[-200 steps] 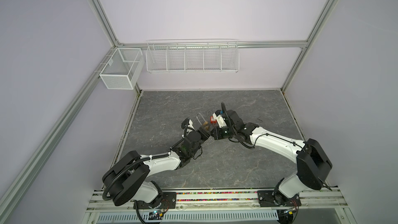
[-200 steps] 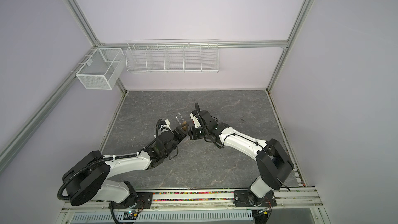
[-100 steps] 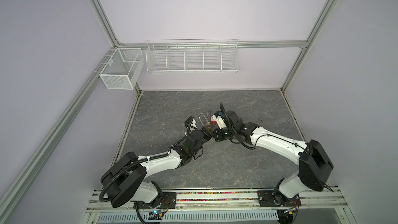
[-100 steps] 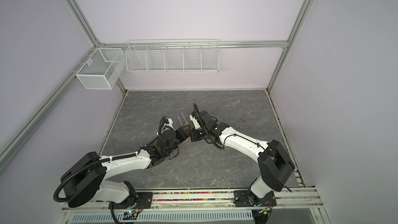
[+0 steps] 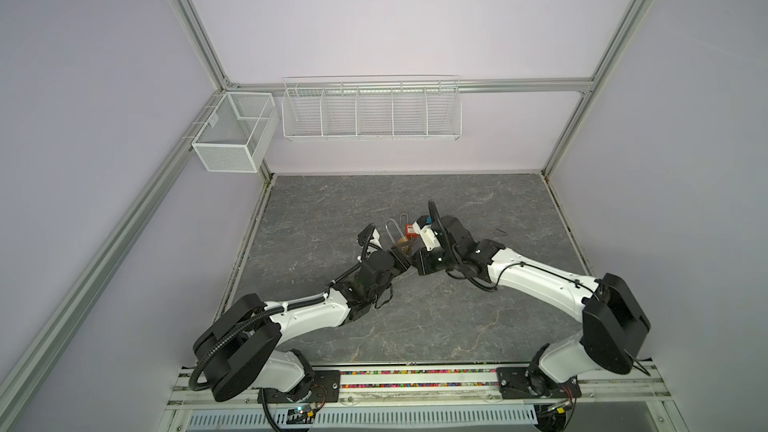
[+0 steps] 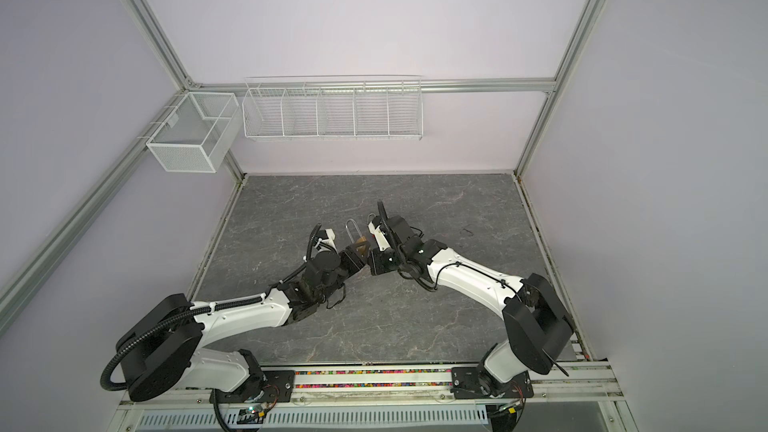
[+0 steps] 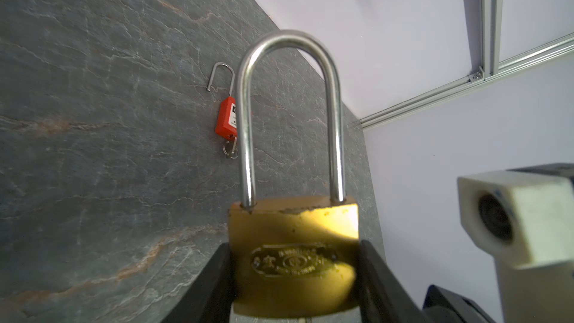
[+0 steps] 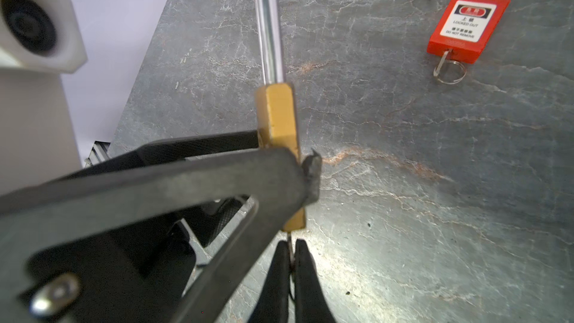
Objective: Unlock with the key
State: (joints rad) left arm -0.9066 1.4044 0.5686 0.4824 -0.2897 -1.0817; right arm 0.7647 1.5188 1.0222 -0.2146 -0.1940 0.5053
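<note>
The left tool [image 7: 295, 262] is clamped on the brass padlock [image 7: 293, 222], held above the tabletop [image 7: 93, 119]. The right tool [image 8: 291, 254] pinches the key [image 8: 290, 240] at its underside. The shackle [image 7: 289, 37] sits closed, so the turn seems left to do.

The lock [image 7: 293, 231] in the left hand [image 7: 295, 259] is gold yellow, with a shiny silver loop [image 7: 334, 119] and an oval stamp on its face. The left hand and the right hand [image 8: 291, 262] are both black, and the thin key [image 8: 290, 240] pinched in the right hand looks dark. Past the hands lies a small red lock [image 8: 452, 47] with a white label [image 8: 466, 27] that has a red patch and black letters, and a silver ring [image 8: 451, 73]. The surface [image 8: 403, 212] under the hands is dark grey with thin white lines like cracks and a few rusty orange streaks. The walls [image 5: 374, 14] are pale purple and the wire baskets [image 5: 371, 112] are white.
</note>
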